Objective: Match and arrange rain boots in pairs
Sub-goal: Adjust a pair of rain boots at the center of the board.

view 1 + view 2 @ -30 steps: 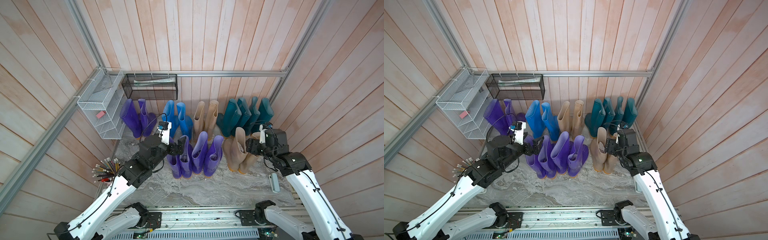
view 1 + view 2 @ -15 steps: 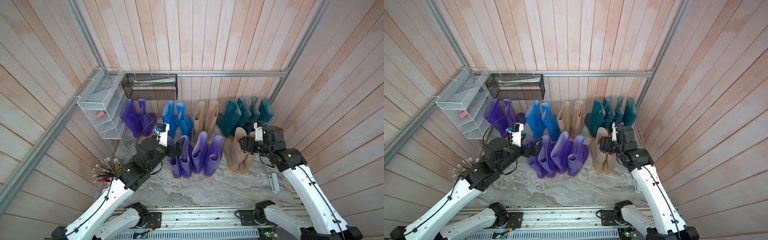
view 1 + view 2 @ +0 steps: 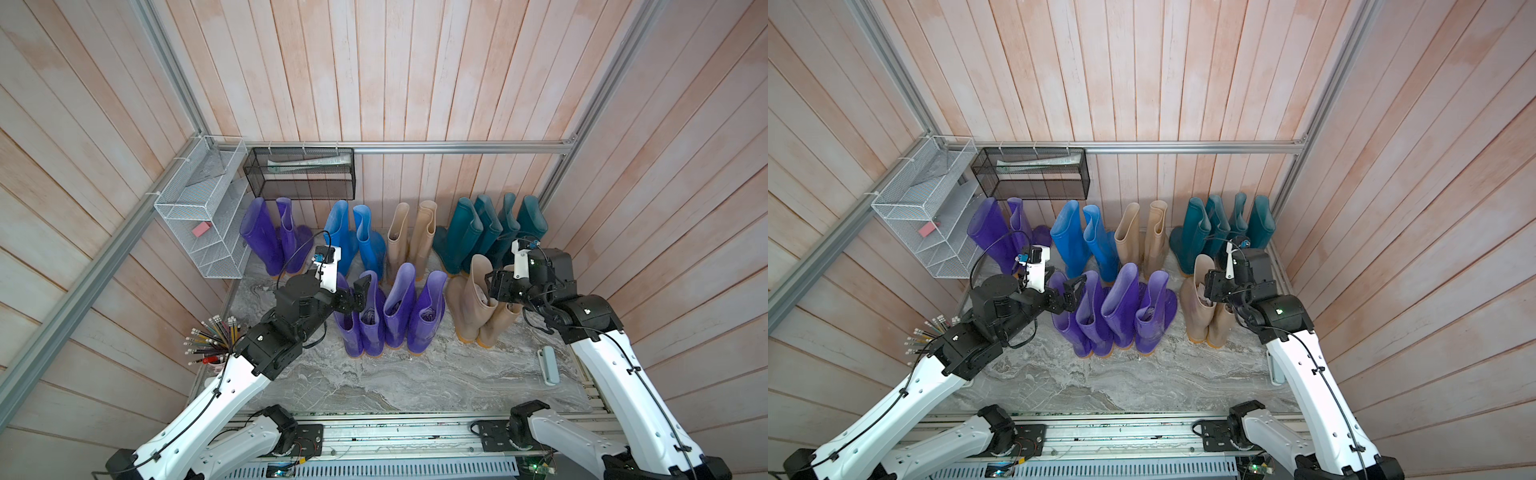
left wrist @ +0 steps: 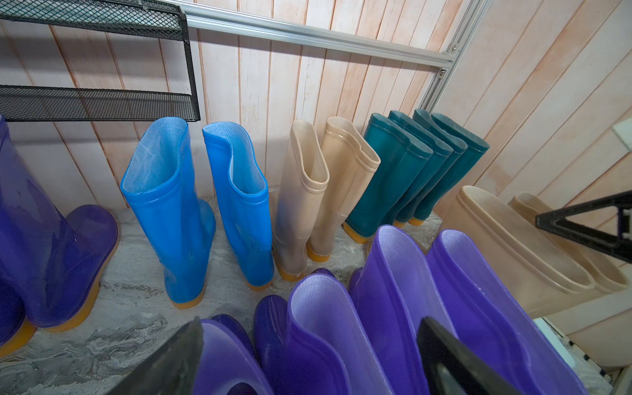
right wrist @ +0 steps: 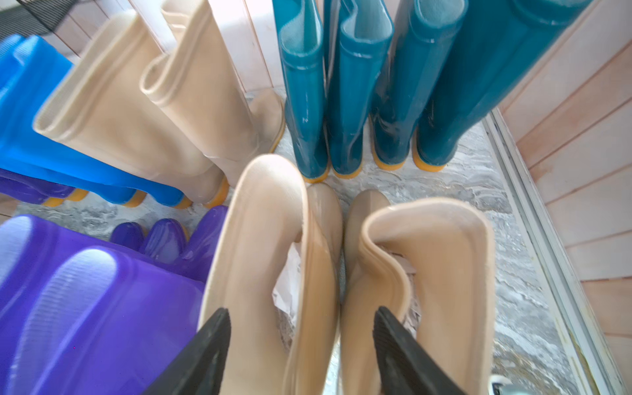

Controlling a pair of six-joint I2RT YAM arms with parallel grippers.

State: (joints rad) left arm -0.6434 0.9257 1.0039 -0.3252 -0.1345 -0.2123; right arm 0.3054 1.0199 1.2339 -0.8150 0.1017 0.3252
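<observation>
My left claw (image 3: 354,294) wide open, empty, over front purple boots (image 3: 392,320); right claw (image 5: 301,318) part-open astride front beige boots (image 5: 260,239) at 3 o'clock; contact unclear.

Sixteen rain boots (image 3: 399,299) stand here: six purple boots (image 3: 262,237) (two far left, four near), two blue boots (image 3: 340,232), four beige boots (image 3: 422,232), four teal boots (image 3: 461,237); two wire baskets (image 3: 195,208) hang left.

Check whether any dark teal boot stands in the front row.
No, all four dark teal boots stand in the back row, while the front row holds only purple boots and beige boots.
</observation>
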